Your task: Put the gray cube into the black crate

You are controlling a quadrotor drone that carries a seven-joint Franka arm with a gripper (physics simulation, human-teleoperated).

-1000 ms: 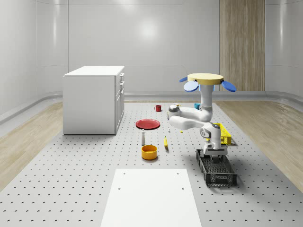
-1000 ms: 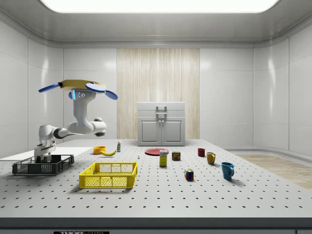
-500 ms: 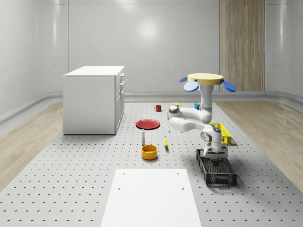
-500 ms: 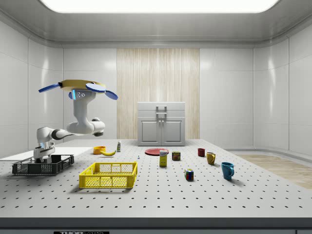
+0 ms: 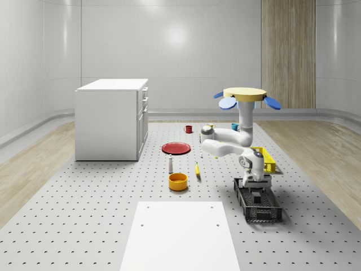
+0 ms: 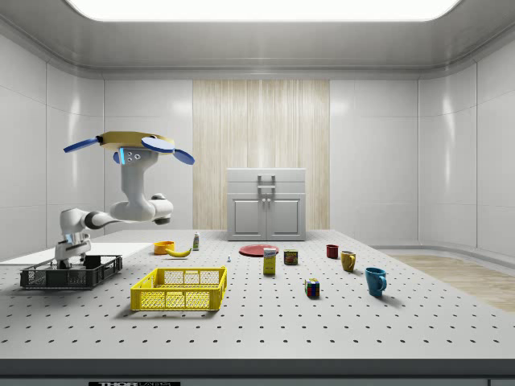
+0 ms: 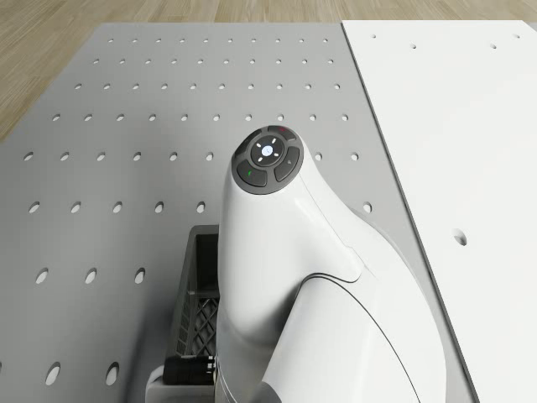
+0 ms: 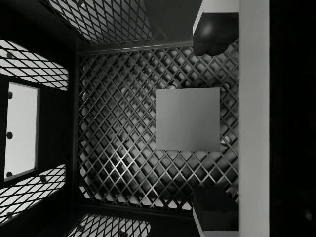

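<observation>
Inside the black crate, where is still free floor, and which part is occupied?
Black crate: mesh floor beside the gray cube, toward the handle-cutout wall, is bare. The cube's side is crowded, with the open gripper fingers flanking it.

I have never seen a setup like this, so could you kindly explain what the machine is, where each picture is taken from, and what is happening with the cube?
It is a simulated flying drone carrying a white arm. Two pictures come from fixed cameras, one looking down on the room and one at its side; one camera sits on the drone, one on the wrist. The drone hovers above the perforated table, near the yellow crate. The arm reaches down into the black crate. In the wrist view the gray cube lies on the crate's mesh floor, between the two spread fingers, which do not touch it.
</observation>
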